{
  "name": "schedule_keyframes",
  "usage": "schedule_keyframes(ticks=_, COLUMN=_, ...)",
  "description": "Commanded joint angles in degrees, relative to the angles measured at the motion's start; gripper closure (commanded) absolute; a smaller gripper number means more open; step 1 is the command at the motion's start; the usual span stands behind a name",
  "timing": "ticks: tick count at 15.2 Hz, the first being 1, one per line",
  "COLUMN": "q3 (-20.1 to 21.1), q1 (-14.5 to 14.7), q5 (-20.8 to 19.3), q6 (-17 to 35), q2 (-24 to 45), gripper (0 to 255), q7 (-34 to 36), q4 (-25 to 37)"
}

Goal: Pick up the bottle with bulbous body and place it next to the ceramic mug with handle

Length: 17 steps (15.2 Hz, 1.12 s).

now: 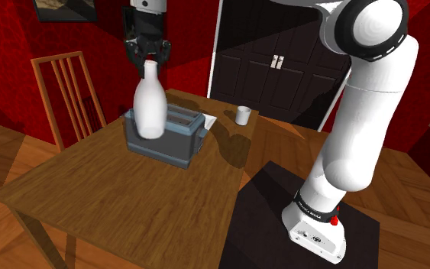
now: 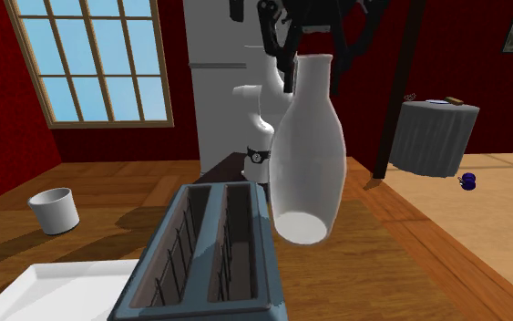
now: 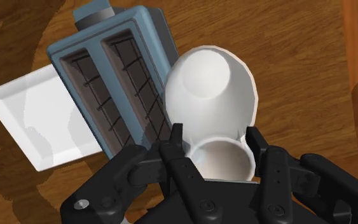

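**White bulbous bottle, held aloft over a wooden table**

1. Room: red walls are enclosing it. Dark double doors are standing behind the table, and a paned window is showing blue sky. A plank floor is running underneath.
2. Brown wooden table: it is bearing the toaster, the tray and the mug. Its far corner is showing beside the mug.
3. White arm with dark joints: it is rising from the black stand and being cut off at the shoulder view's top edge.
4. Slatted wooden chair: it is standing at the table's left side.
5. Blue-grey two-slot toaster: it is being partly covered by the bottle.
6. Flat white rectangular tray: it is lying beside the toaster, with one edge hidden.
7. White bulbous bottle: it is hanging upright, clear of the tabletop, just beside the toaster.
8. Black two-finger gripper: it is clasping the bottle's neck from above.
9. Small white mug: it is standing near the table's far edge, well apart from the bottle. Its handle cannot be made out.
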Motion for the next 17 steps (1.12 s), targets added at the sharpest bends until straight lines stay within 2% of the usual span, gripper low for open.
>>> schedule_keyframes(ticks=1, q3=-0.92, q1=-1.59, q5=0.76, q6=-0.38, q2=-2.08, gripper=255, q7=-2.40, q4=-1.62)
schedule_keyframes(ticks=9, q3=-5.53, q1=-7.47, q5=3.28, q6=-3.06, q2=-9.08, gripper=255, q7=-12.98, q4=-5.39)
schedule_keyframes(ticks=17, q3=-10.97, q1=-12.60, q5=4.21, q6=-7.14, q2=-12.14, gripper=255, q7=-23.59, q4=-4.19)
